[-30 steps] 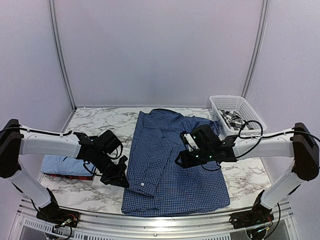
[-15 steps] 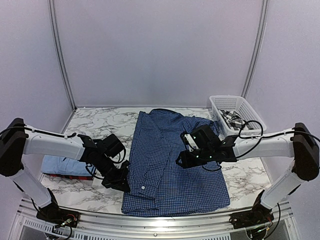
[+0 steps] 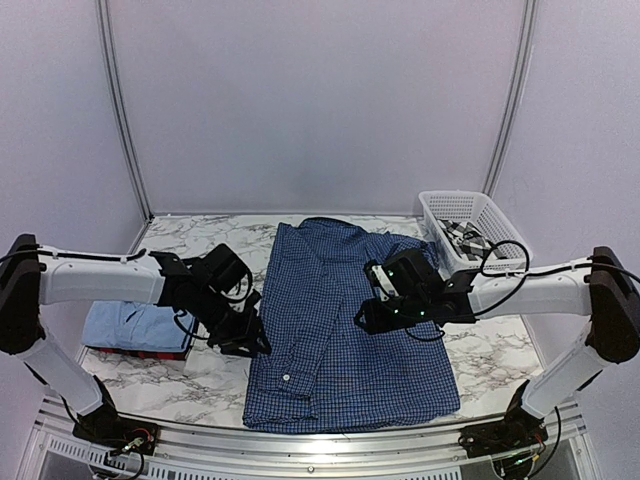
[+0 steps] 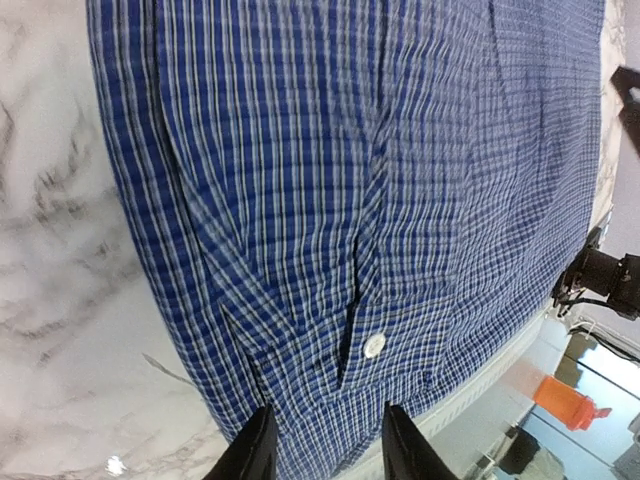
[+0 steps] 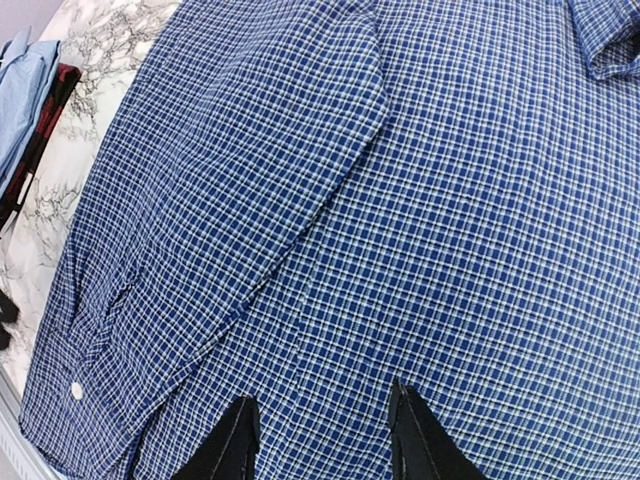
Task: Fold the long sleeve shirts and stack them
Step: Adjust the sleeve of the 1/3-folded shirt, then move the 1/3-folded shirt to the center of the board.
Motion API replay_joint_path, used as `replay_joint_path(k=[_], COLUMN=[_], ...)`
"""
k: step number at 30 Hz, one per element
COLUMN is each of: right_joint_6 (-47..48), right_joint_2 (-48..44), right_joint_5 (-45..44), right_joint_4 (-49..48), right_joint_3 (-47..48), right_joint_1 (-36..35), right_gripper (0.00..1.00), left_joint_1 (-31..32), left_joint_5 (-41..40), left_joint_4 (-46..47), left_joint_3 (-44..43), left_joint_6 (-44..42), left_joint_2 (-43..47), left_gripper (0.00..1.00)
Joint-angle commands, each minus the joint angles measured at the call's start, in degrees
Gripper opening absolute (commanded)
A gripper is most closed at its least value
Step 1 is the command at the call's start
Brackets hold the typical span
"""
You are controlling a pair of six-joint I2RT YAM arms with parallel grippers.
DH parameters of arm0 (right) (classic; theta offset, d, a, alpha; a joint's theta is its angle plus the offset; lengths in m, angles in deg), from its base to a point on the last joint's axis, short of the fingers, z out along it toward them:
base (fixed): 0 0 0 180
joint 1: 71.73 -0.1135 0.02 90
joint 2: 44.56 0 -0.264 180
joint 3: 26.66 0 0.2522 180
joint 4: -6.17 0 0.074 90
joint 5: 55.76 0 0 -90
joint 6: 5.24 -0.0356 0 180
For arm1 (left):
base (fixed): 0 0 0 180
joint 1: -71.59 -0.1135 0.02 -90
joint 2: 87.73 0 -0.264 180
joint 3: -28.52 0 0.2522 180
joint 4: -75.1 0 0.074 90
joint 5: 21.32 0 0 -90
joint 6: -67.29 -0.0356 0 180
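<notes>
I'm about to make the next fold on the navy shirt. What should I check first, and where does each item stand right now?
1. Left jaws open and empty: ok. They stand apart over the left edge of the navy shirt, by the cuff button.
2. Right jaws open and empty: ok. They stand apart above the shirt's middle.
3. Left-side sleeve folded onto the body: ok.
4. Other sleeve folded in: cannot tell.
5. Stack ready: ok. The light blue shirt lies on the dark red shirt.
6. Basket emptied: not ok. The checked shirt is inside.
</notes>
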Motion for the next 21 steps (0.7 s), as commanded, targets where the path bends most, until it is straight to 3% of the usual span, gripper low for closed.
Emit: replay_joint_path(k=[1, 7, 10, 21], right_joint_6=[0.4, 1.3, 1.9, 2.5], right_joint_2=[0.0, 3.2, 4.1, 4.0], right_joint_5=[-1.5, -1.8, -2.3, -2.4], right_joint_4=[-0.1, -0.5, -0.5, 0.5], right_joint_3=[2.6, 7.2, 8.3, 8.7], right_joint_1=[1.0, 1.1, 1.3, 2.0], right_gripper=[0.41, 0.4, 0.4, 0.4], left_joint_1=[-5.8, -13.9, -17.4, -20.8], left_joint_5=[-8.1, -12.4, -9.7, -6.5], left_joint_4=[-1.3, 0.6, 2.7, 7.0], left_joint_3=[-4.7, -12.7, -17.9, -34.6], left_joint_6=[-3.8, -9.4, -11.3, -13.5], left_joint_2=[2.5, -5.0, -10.2, -30.1], left_gripper=[0.4, 0.41, 0.38, 0.37])
